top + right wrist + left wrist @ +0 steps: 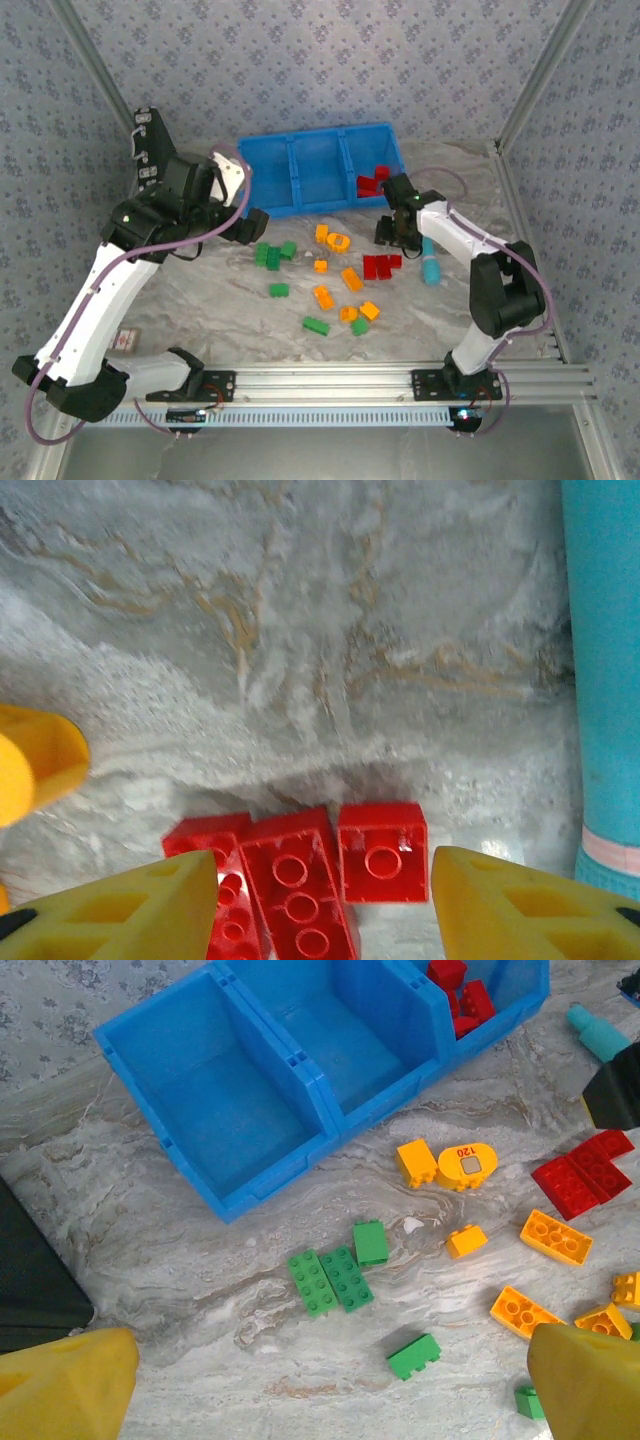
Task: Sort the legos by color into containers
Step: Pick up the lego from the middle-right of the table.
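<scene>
In front of the blue bin [316, 134], whose right compartment holds red legos [372, 180], the right gripper [325, 880] straddles a red lego cluster [300, 875] with fingers closing, while the left gripper [330, 1380] hangs spread above green legos [335, 1278].

One blue bin [268, 175] has three compartments [230, 1110]. Six green bricks [347, 1277], seven orange-yellow bricks [556, 1236] and three red bricks [383, 852] lie on the desk [200, 300]. More red bricks [477, 1000] in an end compartment overlap too much to count. There is one teal stick [430, 268].
</scene>
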